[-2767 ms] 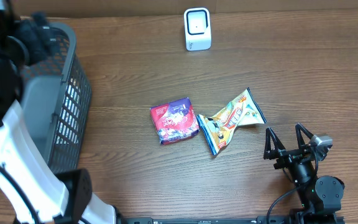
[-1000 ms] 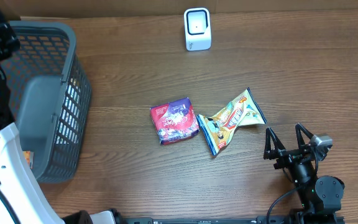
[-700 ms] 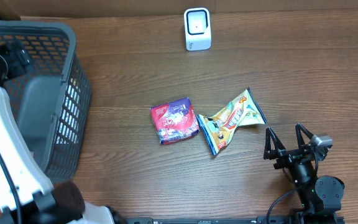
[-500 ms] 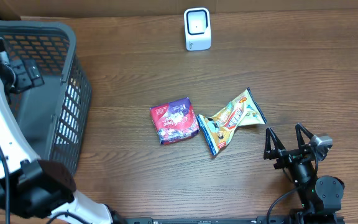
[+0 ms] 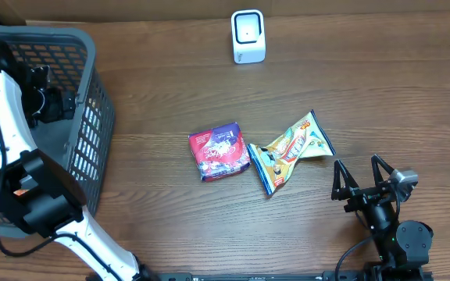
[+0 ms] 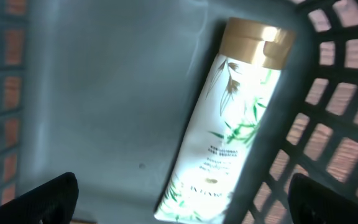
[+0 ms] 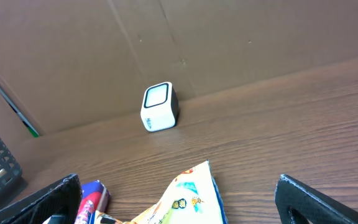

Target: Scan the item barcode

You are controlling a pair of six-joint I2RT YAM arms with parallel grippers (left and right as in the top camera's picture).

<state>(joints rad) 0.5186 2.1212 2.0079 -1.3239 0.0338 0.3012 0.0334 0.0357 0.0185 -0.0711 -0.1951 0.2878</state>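
Left gripper hung inside the grey mesh basket at the 9 o'clock edge of the table, its jaws spread wide and nothing between them. Seen from its own wrist camera, the left gripper showed only two dark fingertips at the bottom corners. A white bottle with green leaf print and a gold cap lay on the basket floor just beyond them. The bottle pointed its cap toward 1 o'clock and its base toward 7 o'clock, and the base reached down into the gap between the fingers. Whether it touched either one could not be told. Its long side lay close to the basket's mesh wall at 3 o'clock. From overhead the bottle could not be made out.

Right gripper sat low at about 5 o'clock on the table, jaws likewise wide apart and empty. A crumpled, brightly printed snack bag lay near it toward 10 o'clock, and a purple packet lay just beside that bag at its 9 o'clock. In the right wrist view the right gripper faced both, the snack bag between the fingers and the purple packet toward the left finger.

At 12 o'clock on the table the white scanner stood upright, well apart from the basket and from both packets; the right wrist view caught the scanner against a cardboard wall.
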